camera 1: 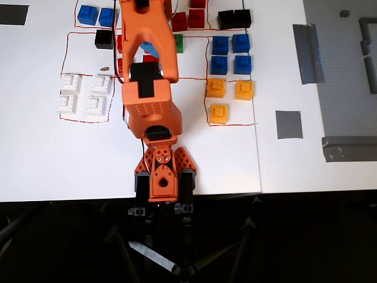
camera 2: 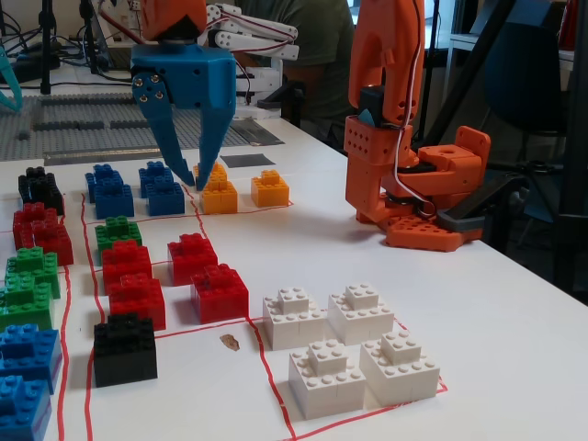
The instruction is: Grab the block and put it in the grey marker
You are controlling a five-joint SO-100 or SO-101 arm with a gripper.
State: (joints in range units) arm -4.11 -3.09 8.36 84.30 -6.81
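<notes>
We see gripper (camera 2: 188,170) fingers slightly apart, empty, poised above bricks. Block (camera 2: 125,348) sits on table, well apart from fingers, camera-side. Grey marker (camera 1: 288,124) well apart from fingers.

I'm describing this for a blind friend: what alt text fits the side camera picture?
A blue two-finger gripper hangs slightly open above rows of toy bricks on a white table, over the red bricks. A single black block sits in front, beside red bricks and four white bricks.
</notes>
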